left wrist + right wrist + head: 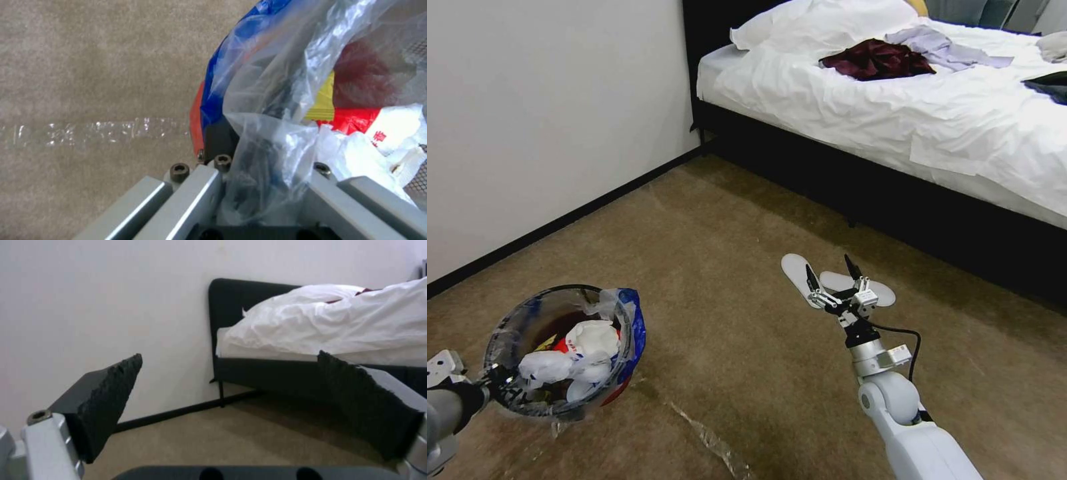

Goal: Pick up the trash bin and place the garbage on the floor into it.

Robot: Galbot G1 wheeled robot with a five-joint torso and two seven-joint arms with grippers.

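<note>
The trash bin, see-through with a dark rim and a clear blue-edged liner, hangs just above the carpet at my lower left. My left gripper is shut on its near rim. In the left wrist view the grey fingers clamp the rim and liner of the bin. Garbage lies inside it: crumpled white tissues, a red wrapper and a yellow scrap. My right gripper is held out over the carpet, open with nothing in it. Its black pads stand wide apart.
A pair of white slippers lies on the carpet under the right gripper. A bed with a black frame fills the far right. The white wall runs along the left. A clear shiny strip lies on the carpet close in front.
</note>
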